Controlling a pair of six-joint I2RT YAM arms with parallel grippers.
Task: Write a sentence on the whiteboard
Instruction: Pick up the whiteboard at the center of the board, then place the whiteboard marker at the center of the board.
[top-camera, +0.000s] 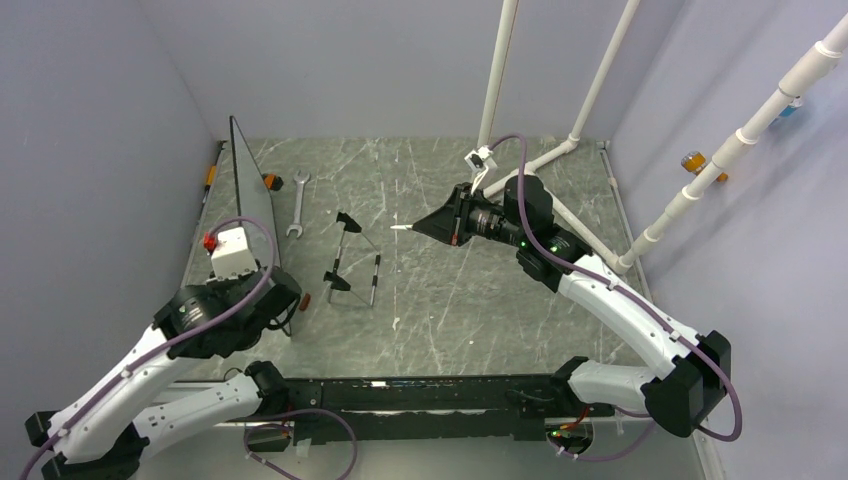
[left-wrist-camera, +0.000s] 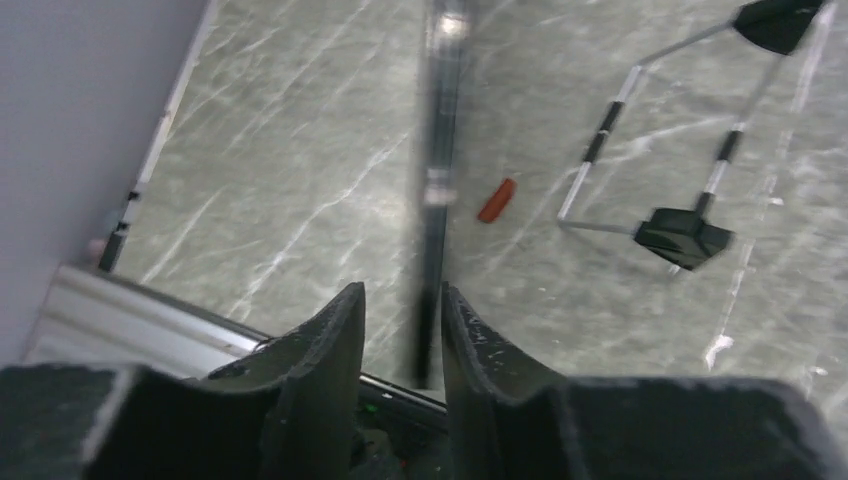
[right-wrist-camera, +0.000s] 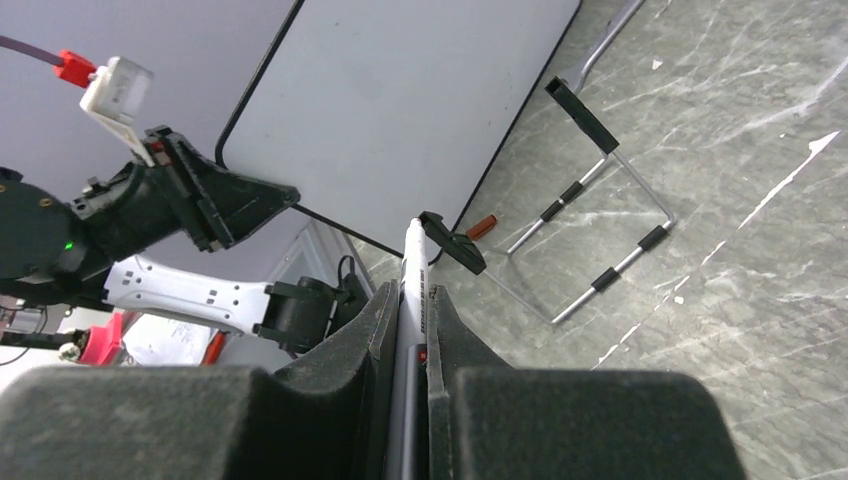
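grey veined table (top-camera: 450, 300), lilac walls on three sides. left gripper (left-wrist-camera: 402, 297) straddled the near edge of the whiteboard (right-wrist-camera: 400, 100), which stood on its edge, roughly upright. jaws stood apart with a gap showing on one side of the rim, so no firm hold as i read it. right gripper (right-wrist-camera: 412, 296) was clamped narrow on a white marker (right-wrist-camera: 413, 262). its tip poked out past the fingers toward the board face, well apart from it. that face read blank: no sentence seen, other face hidden. a small red cap (left-wrist-camera: 497, 200) lay just right of the board's edge, ahead of the left fingers. a wire stand (left-wrist-camera: 686, 236) sat further right.

judgement: step in hand was steadying the board, writing likely not yet begun. to do it well, the left jaws should close square on the rim before the marker touches, or the board could tip under the push. bring the tip in square to the face with light pressure, and leave room for rows.
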